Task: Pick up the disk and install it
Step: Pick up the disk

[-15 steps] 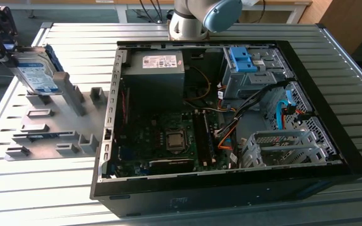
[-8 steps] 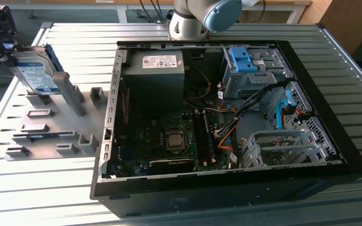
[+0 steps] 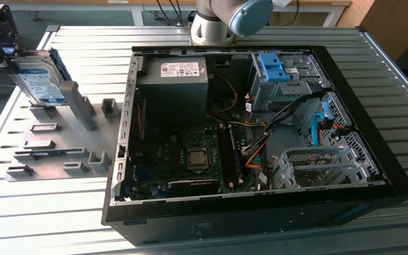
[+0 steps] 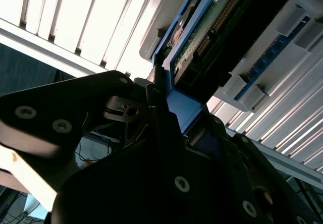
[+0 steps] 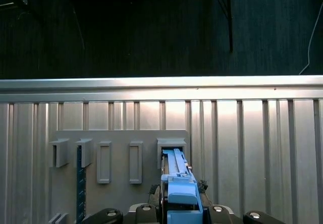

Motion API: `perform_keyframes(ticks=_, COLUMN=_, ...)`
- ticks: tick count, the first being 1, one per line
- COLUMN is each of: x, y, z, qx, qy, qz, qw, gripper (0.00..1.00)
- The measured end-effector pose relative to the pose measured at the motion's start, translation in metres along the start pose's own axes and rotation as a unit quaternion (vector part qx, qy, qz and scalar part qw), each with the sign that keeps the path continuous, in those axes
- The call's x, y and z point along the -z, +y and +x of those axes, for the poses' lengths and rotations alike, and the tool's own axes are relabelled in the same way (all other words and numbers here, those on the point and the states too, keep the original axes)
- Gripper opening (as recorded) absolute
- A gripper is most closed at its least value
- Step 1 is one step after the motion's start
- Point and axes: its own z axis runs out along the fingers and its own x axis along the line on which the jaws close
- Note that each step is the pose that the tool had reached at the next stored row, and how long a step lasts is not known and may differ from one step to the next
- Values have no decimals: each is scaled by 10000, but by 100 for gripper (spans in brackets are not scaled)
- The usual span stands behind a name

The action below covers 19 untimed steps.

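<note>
The disk (image 3: 37, 79) stands on edge at the exterior view's left, its label facing the camera and its blue rail frame showing along the edges. Its lower end sits at or just over a holder slot (image 5: 171, 144) on the grey fixture plate (image 3: 55, 143), and we cannot tell whether it is clear of that slot. The tool (image 3: 6, 56) reaches down onto its upper end and, in both wrist views, looks pressed together on the blue frame, with one finger (image 4: 157, 95) lying against the rail. We judge this to be the pick-up step, with the installing not yet done: the open computer case (image 3: 395, 180) lies well apart on the bench (image 3: 41, 212), towards the exterior view's right. In our judgement the work left calls for a straight lift, so the frame does not catch the slot walls, and a firm pinch for the carry to the case. The arm (image 3: 222, 21) has a joint standing behind the case, and its wrist points the tool downward over the plate.
</note>
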Motion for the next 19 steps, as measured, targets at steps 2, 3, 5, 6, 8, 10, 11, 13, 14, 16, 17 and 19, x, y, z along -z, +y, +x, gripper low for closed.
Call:
perform_keyframes(ticks=2, x=6, y=0, z=0, qx=0, qy=0, qz=0, qw=10000, gripper=36)
perform_keyframes(ticks=3, x=8, y=0, z=0, qx=0, qy=1, qz=0, qw=10000, gripper=36)
perform_keyframes(ticks=5, x=24, y=0, z=0, qx=0, qy=0, qz=0, qw=10000, gripper=36)
perform_keyframes(ticks=6, x=32, y=0, z=0, qx=0, qy=1, qz=0, qw=10000, gripper=36)
perform_keyframes(ticks=8, x=35, y=0, z=0, qx=0, qy=1, qz=-1, qw=10000, gripper=36)
perform_keyframes(ticks=10, x=41, y=1, z=0, qx=0, qy=1, qz=-1, qw=10000, gripper=36)
perform_keyframes(ticks=11, x=45, y=1, z=0, qx=0, qy=1, qz=-1, qw=10000, gripper=36)
perform_keyframes(ticks=13, x=53, y=1, z=-1, qx=0, qy=1, qz=-1, qw=10000, gripper=36)
perform_keyframes(ticks=14, x=58, y=1, z=-1, qx=0, qy=1, qz=-1, qw=10000, gripper=36)
perform_keyframes(ticks=16, x=70, y=1, z=-1, qx=0, qy=1, qz=-1, qw=10000, gripper=36)
perform_keyframes(ticks=17, x=76, y=1, z=-1, qx=0, qy=1, qz=-1, qw=10000, gripper=36)
perform_keyframes(ticks=19, x=89, y=1, z=-1, qx=0, qy=1, qz=-1, qw=10000, gripper=36)
